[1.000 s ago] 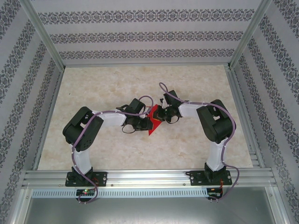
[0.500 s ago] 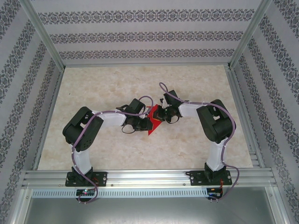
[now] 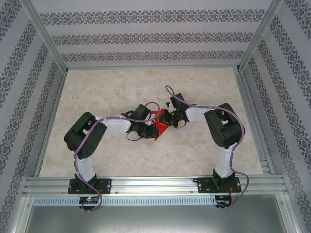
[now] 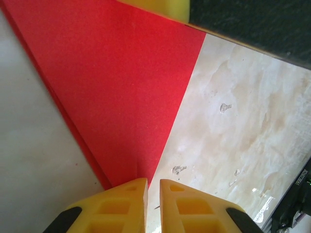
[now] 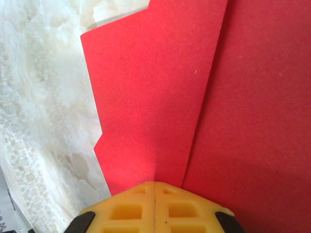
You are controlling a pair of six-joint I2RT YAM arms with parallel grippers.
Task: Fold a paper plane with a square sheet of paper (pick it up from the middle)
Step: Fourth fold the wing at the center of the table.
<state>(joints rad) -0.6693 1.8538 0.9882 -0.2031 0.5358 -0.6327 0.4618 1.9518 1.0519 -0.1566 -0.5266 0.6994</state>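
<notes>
Gently, our right jaws pinch the light, floppy red paper sheet [image 5: 146,97] at its crease. Our left jaws stand barely apart.

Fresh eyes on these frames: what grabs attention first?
The partly folded red paper is the one bright thing on the pale marble table, and it sits mid-table between both arms. The right gripper is shut on its crease. The left gripper stands almost closed at its narrow tip, and whether it grips is unclear.
</notes>
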